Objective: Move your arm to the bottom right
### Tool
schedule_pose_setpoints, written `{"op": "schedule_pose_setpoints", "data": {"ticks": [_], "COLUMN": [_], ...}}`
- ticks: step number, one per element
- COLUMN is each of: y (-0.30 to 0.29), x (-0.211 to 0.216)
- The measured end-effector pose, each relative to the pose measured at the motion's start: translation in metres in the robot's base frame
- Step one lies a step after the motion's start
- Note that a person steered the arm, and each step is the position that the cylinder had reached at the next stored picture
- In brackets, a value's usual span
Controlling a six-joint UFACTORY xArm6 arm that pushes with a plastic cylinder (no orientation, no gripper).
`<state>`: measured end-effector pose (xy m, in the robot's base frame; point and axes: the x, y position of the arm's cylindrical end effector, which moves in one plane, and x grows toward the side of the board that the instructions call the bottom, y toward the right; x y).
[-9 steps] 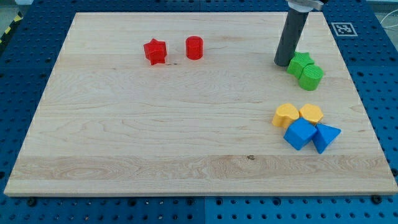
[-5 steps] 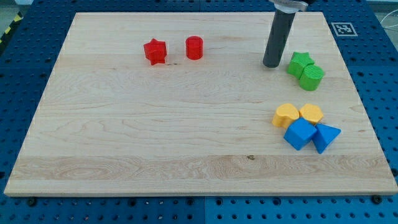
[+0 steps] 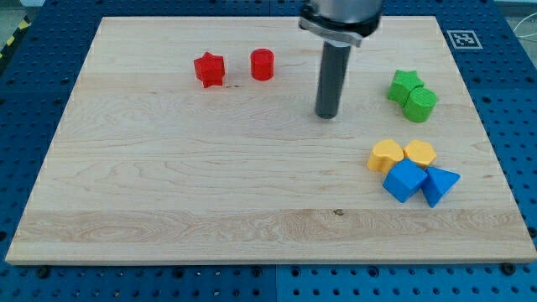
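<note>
While the dark rod stands nearly upright from the far edge, my tip point(image 3: 326, 115) rests on the wooden counter point(image 3: 168, 184), touching no block; it carries no jaws. To its left lie the red star point(image 3: 209, 70) and red cylinder point(image 3: 263, 64); to its right the green star point(image 3: 405, 85) and green cylinder point(image 3: 420, 105). Nearer and right sit two yellow blocks point(image 3: 402, 154), the blue cube point(image 3: 404, 180) and blue wedge point(image 3: 440, 184), close to the near right corner.

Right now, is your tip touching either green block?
No, my tip stands on bare board, clearly left of the green star and green cylinder.
</note>
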<state>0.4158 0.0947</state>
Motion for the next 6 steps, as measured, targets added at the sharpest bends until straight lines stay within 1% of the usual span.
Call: {"op": "schedule_pose_setpoints", "data": {"ticks": [1, 2, 4, 5, 6], "y": [0.044, 0.091, 0.173, 0.198, 0.195], "x": [0.0, 0.011, 0.065, 0.1, 0.145]}}
